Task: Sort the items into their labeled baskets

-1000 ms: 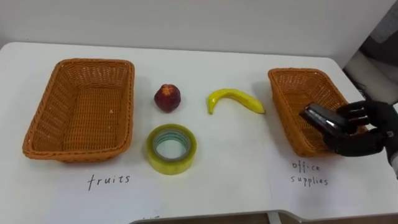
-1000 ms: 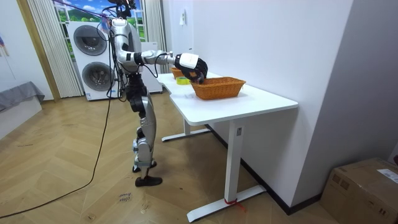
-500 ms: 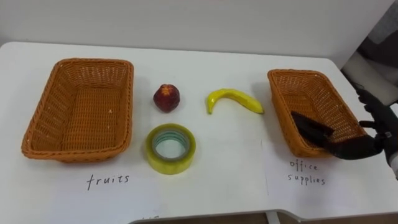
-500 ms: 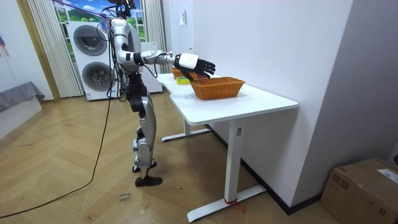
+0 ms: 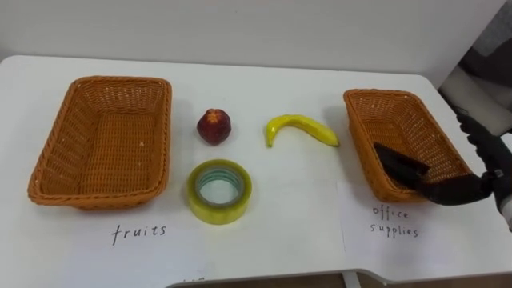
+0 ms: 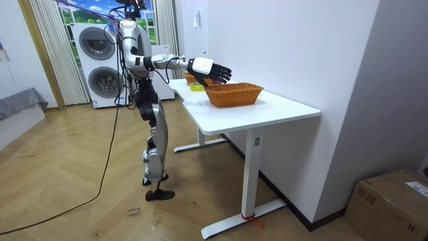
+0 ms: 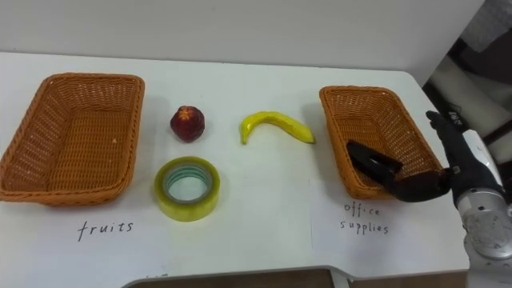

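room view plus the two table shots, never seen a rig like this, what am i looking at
The room view is from a camera standing aside: a two-legged humanoid robot stands at a white table. The other two pictures come from the eyes of its head camera, looking down at that table. On it lie a left wicker basket, a red fruit, a banana, a yellow tape roll and a right wicker basket with a black stapler inside. The robot's right hand is open, holding nothing, at that basket's near right corner.
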Robot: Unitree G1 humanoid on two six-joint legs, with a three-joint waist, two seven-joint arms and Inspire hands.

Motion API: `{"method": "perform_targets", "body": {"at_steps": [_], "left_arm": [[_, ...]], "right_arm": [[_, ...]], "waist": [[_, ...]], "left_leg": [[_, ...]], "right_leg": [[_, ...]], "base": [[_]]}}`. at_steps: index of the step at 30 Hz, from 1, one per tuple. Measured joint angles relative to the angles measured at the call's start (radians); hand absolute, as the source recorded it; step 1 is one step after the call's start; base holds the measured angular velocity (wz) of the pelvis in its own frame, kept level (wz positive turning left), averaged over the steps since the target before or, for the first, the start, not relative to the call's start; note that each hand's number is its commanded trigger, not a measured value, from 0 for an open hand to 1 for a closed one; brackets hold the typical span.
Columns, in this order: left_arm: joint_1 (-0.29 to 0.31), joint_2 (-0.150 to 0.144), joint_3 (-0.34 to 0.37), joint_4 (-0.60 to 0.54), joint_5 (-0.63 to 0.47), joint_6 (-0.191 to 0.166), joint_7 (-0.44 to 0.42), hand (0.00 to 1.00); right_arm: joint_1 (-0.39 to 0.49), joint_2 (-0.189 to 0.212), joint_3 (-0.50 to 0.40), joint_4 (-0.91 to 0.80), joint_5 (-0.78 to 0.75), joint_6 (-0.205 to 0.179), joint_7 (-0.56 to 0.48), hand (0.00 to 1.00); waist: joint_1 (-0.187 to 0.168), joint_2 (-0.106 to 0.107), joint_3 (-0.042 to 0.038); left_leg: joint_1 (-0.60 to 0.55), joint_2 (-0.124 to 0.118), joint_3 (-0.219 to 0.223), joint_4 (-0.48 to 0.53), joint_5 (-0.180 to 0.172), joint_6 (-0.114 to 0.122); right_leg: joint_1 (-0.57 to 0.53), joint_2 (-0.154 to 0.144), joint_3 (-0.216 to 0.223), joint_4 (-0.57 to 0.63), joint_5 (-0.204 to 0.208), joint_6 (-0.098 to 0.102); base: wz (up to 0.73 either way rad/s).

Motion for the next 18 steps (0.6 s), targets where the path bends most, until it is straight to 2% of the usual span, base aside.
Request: {"method": "perform_targets", "body": {"at_steps": [6, 10, 14, 18], "left_arm": [[0.001, -0.002, -0.002, -0.002, -0.004, 0.000, 0.007, 0.00], [0.001, -0.005, -0.002, -0.004, -0.007, -0.004, 0.006, 0.00], [0.002, -0.008, -0.002, -0.004, -0.007, -0.016, 0.005, 0.00], [0.002, -0.010, -0.005, -0.004, -0.008, -0.018, 0.000, 0.00]], "right_arm": [[0.000, 0.000, 0.000, -0.019, 0.006, 0.000, -0.001, 0.00], [0.000, 0.000, 0.000, -0.093, 0.038, -0.001, -0.025, 0.00], [-0.006, 0.000, 0.000, -0.173, 0.088, -0.036, -0.071, 0.00], [-0.015, 0.000, 0.000, -0.196, 0.129, -0.043, -0.104, 0.00]], "waist": [[-0.004, 0.002, 0.0000], [0.001, 0.010, -0.0005], [0.002, 0.013, 0.0009], [0.003, 0.013, 0.0011]], "left_leg": [[-0.005, 0.000, 0.000, 0.001, 0.000, 0.000], [-0.001, 0.001, 0.003, -0.001, 0.000, 0.000], [-0.002, 0.003, 0.003, 0.000, 0.000, 0.000], [-0.003, 0.003, 0.002, 0.000, -0.001, 0.000]], "right_leg": [[-0.001, 0.000, 0.001, -0.001, 0.000, 0.000], [0.000, 0.001, 0.001, -0.001, 0.000, 0.000], [0.001, 0.002, -0.001, -0.002, 0.000, 0.000], [0.000, 0.001, -0.002, -0.002, 0.000, 0.000]], "base": [[0.00], [0.00], [0.00], [0.00]]}}
